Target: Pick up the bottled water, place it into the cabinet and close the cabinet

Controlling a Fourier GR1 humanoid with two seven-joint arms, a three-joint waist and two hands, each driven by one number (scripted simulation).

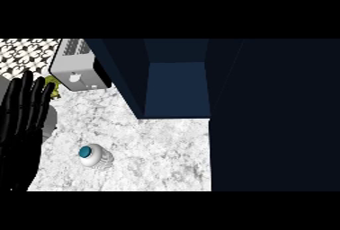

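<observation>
The bottled water (96, 156), clear with a teal cap, stands upright on the marbled white counter (159, 148) at the lower left. Behind it, the dark blue cabinet (176, 87) stands with its inside showing. A large dark blue panel, apparently its door (275, 117), fills the right side of the view. My left hand (23, 121) shows at the left edge, fingers straight and pointing up, a little left of the bottle and not touching it. My right hand is not visible.
A silver toaster (78, 65) sits at the back left of the counter. A small green object (53, 87) peeks out beside my left hand's fingers. Patterned tiles (26, 51) cover the wall at the upper left.
</observation>
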